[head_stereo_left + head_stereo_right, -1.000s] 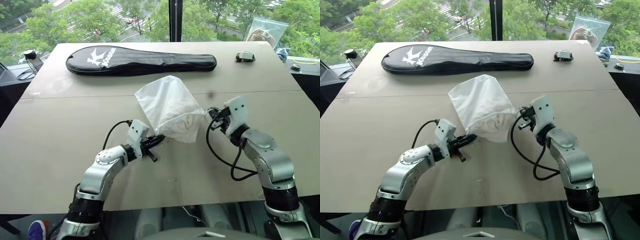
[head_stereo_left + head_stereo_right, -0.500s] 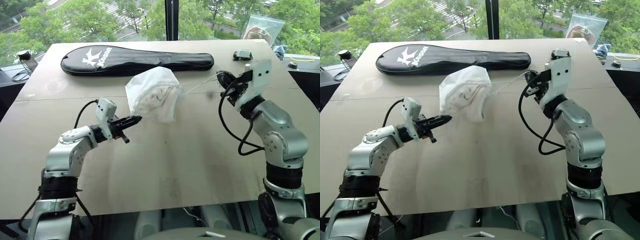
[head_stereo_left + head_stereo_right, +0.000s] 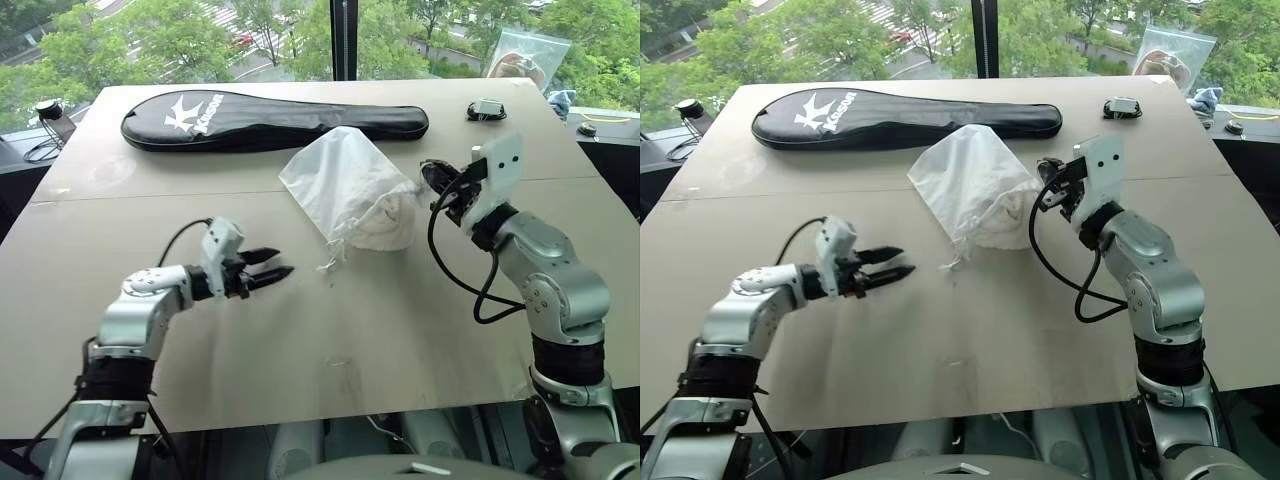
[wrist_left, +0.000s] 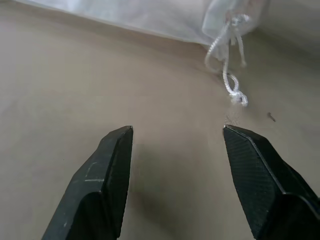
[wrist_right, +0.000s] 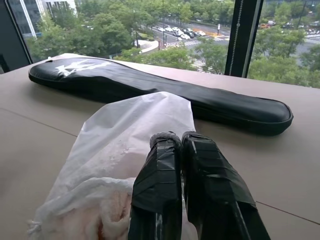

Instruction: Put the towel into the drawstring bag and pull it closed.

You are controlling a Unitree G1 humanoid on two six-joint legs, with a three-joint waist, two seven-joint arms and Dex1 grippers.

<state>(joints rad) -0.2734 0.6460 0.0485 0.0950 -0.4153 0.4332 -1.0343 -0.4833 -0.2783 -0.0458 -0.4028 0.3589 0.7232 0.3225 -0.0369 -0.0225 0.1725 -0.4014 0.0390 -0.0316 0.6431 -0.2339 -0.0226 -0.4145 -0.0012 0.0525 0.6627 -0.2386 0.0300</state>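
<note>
A white drawstring bag (image 3: 350, 190) lies on a tan table (image 3: 300, 330), near its middle. The towel (image 3: 388, 222) shows through the thin fabric as a bulge at the bag's near right corner, so it is already inside. The bag's mouth is gathered at its near edge, where a short knotted cord (image 4: 231, 82) trails loose onto the table.

The left claw (image 3: 268, 271) hangs just above the table with its two black fingers spread apart, holding nothing. It points toward the cord end, which lies a little beyond it and to its right, apart from it. The right claw (image 5: 185, 170) has its fingers pressed together at the bag's right edge, beside the towel bulge; whether a cord is pinched between them cannot be told. The right arm is the nearer to the bag.

The bag's long axis runs from the far left to the near right.

Behind the bag lies a long black racket cover (image 3: 275, 118) printed in white with a star-like mark and the word "Kawasaki".
</note>
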